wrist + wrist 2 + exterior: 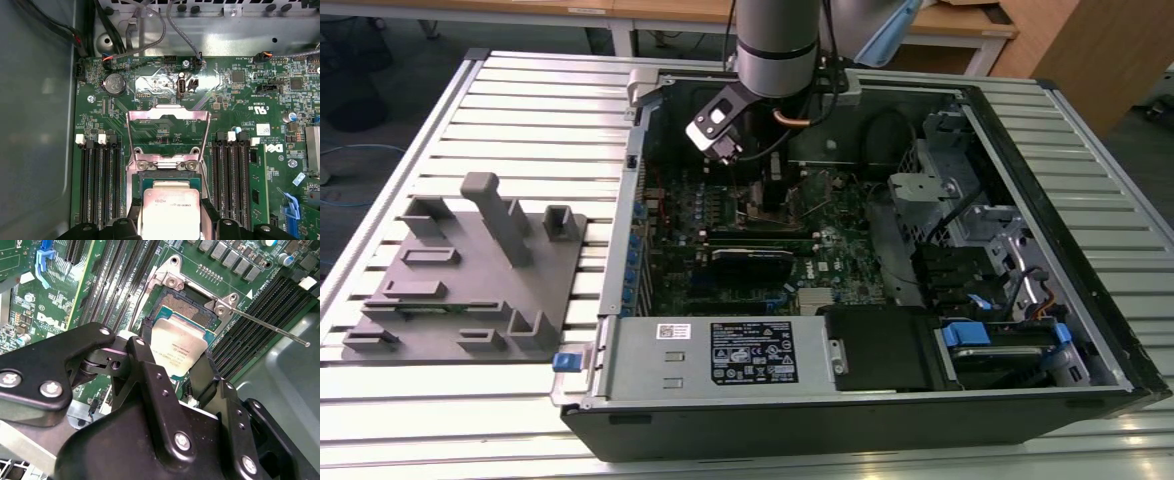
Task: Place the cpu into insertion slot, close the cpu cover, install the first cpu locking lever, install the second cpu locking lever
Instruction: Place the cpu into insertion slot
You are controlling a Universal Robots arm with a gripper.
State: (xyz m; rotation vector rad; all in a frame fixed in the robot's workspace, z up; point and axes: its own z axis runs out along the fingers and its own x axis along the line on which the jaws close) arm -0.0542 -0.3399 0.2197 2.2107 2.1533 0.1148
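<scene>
My gripper [176,354] is shut on the cpu [178,346], a flat silver-grey square pinched by its edges between the two black fingers [144,335]. The cpu hangs close over the insertion slot [186,309], whose golden-brown contact field shows past the chip's far edge. Whether the chip touches the slot I cannot tell. In the first wrist view the cpu [171,209] sits just short of the cpu cover [167,116], a silver window frame swung up and open behind the slot. A thin locking lever [270,327] sticks out sideways, unlatched. In the exterior view the gripper [771,190] reaches down into the computer case.
Black memory slots [100,180] flank the socket on both sides. Cables [145,30] run along the case's back wall. A power supply [720,355] and drive bays [987,260] fill the case's near and right parts. A grey fixture block [467,270] stands on the slatted table at the exterior view's left.
</scene>
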